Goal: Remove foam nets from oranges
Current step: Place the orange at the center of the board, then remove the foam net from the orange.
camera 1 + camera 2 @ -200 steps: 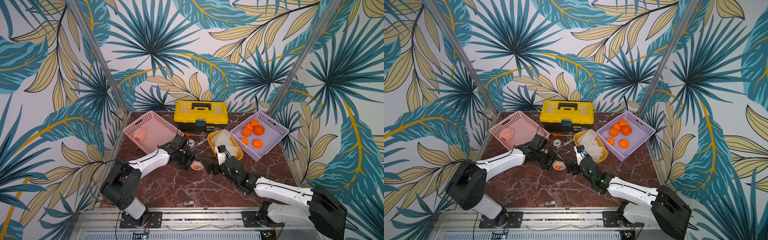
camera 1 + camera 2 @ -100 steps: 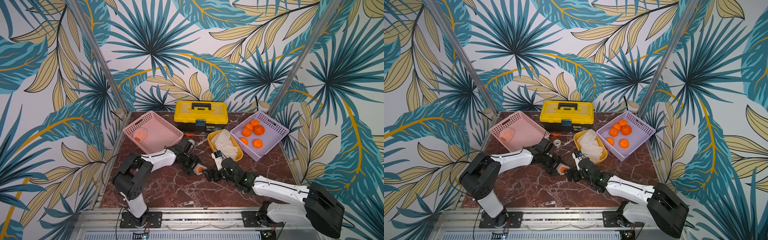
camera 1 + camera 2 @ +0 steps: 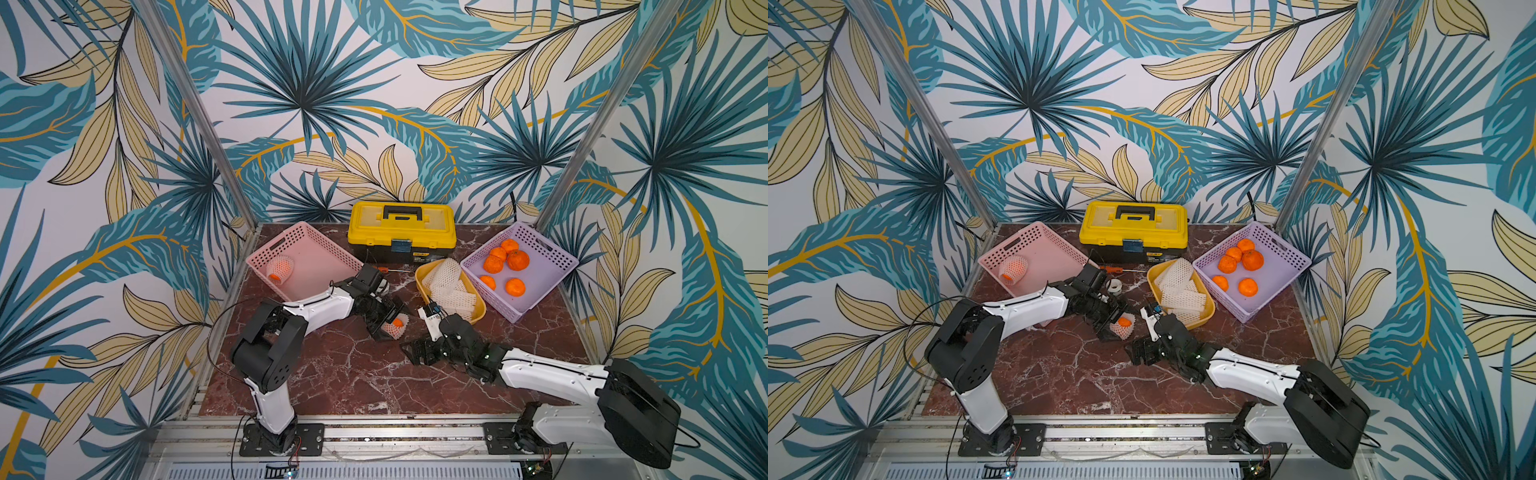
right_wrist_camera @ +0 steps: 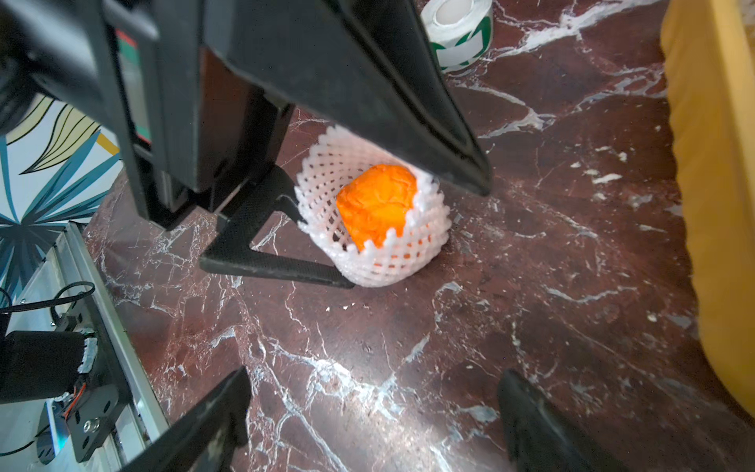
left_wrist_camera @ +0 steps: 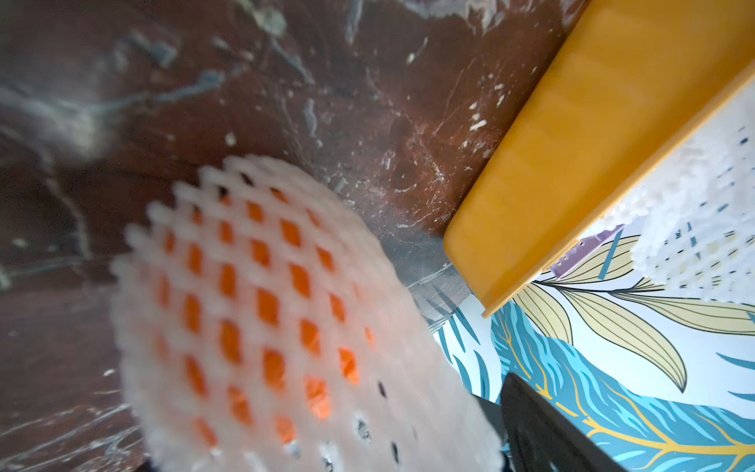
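A netted orange (image 3: 397, 323) sits on the marble table, its top poking out of the white foam net (image 4: 380, 253). My left gripper (image 3: 391, 322) stands open around it, one finger (image 4: 408, 122) over the net's rim and the other finger (image 4: 278, 261) low against its base. In the left wrist view the net (image 5: 278, 318) fills the near field. My right gripper (image 4: 371, 392) is open and empty just in front, also seen in a top view (image 3: 1138, 353). Another netted orange (image 3: 279, 269) lies in the pink basket (image 3: 316, 249). Bare oranges (image 3: 509, 262) rest in the purple basket (image 3: 552, 266).
A yellow tray (image 3: 478, 305) of empty foam nets (image 3: 451, 284) stands right beside the grippers. A yellow toolbox (image 3: 401, 232) sits at the back. A tape roll (image 4: 457, 32) and an orange-handled screwdriver (image 3: 384, 270) lie behind the left gripper.
The left gripper's jaws have spread wide around the netted orange, and the left arm's posture has shifted. The right gripper has drawn back slightly toward the front edge.
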Tool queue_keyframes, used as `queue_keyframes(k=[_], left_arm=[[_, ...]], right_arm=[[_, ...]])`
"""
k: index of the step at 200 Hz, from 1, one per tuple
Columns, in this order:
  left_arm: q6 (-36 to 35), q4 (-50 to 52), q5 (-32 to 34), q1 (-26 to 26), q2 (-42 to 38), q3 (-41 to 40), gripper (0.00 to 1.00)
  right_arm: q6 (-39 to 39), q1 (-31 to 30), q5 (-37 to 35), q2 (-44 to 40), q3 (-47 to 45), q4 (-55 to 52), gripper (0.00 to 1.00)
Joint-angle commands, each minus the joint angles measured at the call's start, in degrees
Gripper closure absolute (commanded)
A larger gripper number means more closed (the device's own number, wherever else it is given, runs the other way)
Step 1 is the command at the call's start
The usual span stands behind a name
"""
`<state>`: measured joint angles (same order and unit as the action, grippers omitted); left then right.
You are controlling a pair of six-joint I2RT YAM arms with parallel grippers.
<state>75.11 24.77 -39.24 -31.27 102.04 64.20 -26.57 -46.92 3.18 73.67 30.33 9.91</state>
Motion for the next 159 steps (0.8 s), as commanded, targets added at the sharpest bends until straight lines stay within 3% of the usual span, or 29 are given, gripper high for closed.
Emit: queue_keyframes(k=[1,52,159], left_arm=[[-4.39,4.55,-0.74,0.81,0.18,1.74,0.04],[-8.59,10.09,2.28,2.75,-2.36,2.0,0.02],[-12.09,14.69,3.43,5.6,-5.87,4.79,0.0]], right_arm=[[-0.33,0.07,-1.38,1.41,2.41,-1.6,0.04],[-0.44,0.19,-4.3,3.8,5.31,-2.37,0.01],[5.84,-0.82,-1.21,11.29,13.17,-4.27,0.0]])
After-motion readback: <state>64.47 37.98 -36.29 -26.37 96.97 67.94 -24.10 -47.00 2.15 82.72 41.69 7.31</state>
